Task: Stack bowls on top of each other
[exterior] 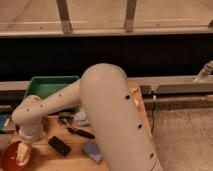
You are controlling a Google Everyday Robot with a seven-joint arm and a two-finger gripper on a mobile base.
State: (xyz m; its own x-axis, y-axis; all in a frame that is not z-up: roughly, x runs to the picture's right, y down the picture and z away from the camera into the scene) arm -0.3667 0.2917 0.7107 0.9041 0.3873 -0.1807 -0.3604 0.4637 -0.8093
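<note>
Camera view: claw (pixel 22 152) hangs over orange-red bowl (pixel 7 161) on wooden table (pixel 44 161).

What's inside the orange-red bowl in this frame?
A pale yellow object, with the gripper hanging in or just above the orange-red bowl. The gripper covers part of the bowl's inside, so not everything beneath can be seen.

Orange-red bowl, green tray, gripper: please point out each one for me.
orange-red bowl (pixel 8 160): camera view, bare left part of its inside.
green tray (pixel 49 87): camera view, its bare floor.
gripper (pixel 22 152): camera view, its lower end, at the bowl, bottom left.
</note>
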